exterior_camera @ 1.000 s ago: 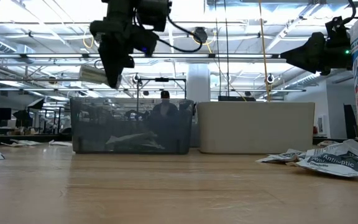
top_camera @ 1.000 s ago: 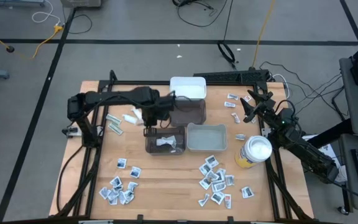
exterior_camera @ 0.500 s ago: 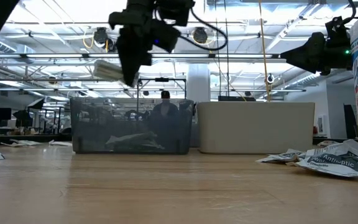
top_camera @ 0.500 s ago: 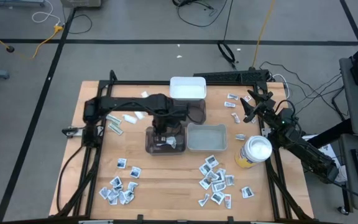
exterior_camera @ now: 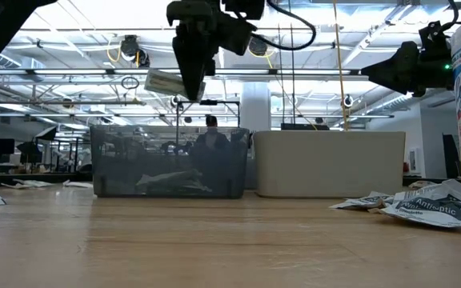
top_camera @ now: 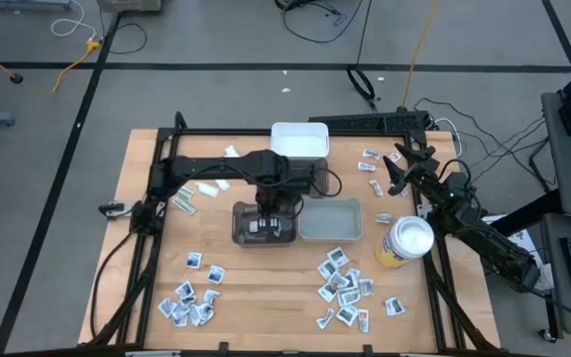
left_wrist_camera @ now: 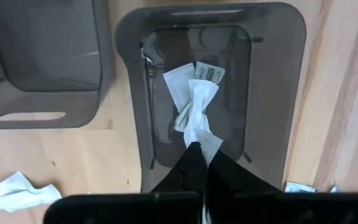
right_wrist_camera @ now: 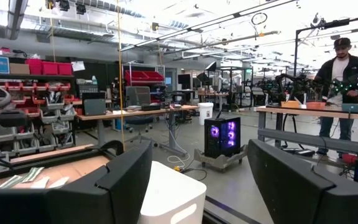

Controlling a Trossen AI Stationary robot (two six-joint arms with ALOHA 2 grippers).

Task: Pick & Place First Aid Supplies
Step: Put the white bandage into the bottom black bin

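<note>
My left gripper [exterior_camera: 190, 90] points down over the dark grey bin [top_camera: 238, 230] near the table's middle, shut on a narrow white packet [exterior_camera: 165, 82]. In the left wrist view the packet [left_wrist_camera: 199, 118] shows ahead of the fingertips, above other packets [left_wrist_camera: 209, 73] lying on the bin's floor. Loose first aid supplies lie in heaps near the front edge [top_camera: 191, 297] [top_camera: 345, 283], and a few strips [top_camera: 181, 198] lie at the left. My right gripper [right_wrist_camera: 199, 155] waits open at the table's far right [top_camera: 397, 171], holding nothing. My left gripper pinches the white packet by one end [exterior_camera: 179, 85] between its two fingertips, coming from above and pointing down. The packet sticks out sideways from the fingers, nearly level. It is lifted clear, above the dark bin's open top.
A second dark bin [top_camera: 305, 180] and a white bin [top_camera: 299, 139] stand behind the dark grey one, with a pale grey bin [top_camera: 329, 220] to its right. A yellow canister with a white lid [top_camera: 404, 243] stands at the right. A few packets [top_camera: 370, 161] lie far right.
My left gripper has carried the packet toward the table's right and a little toward the near edge, from left of the bins to over the dark grey bin. It has stayed shut, pointing down, and the packet has stayed level in it.
</note>
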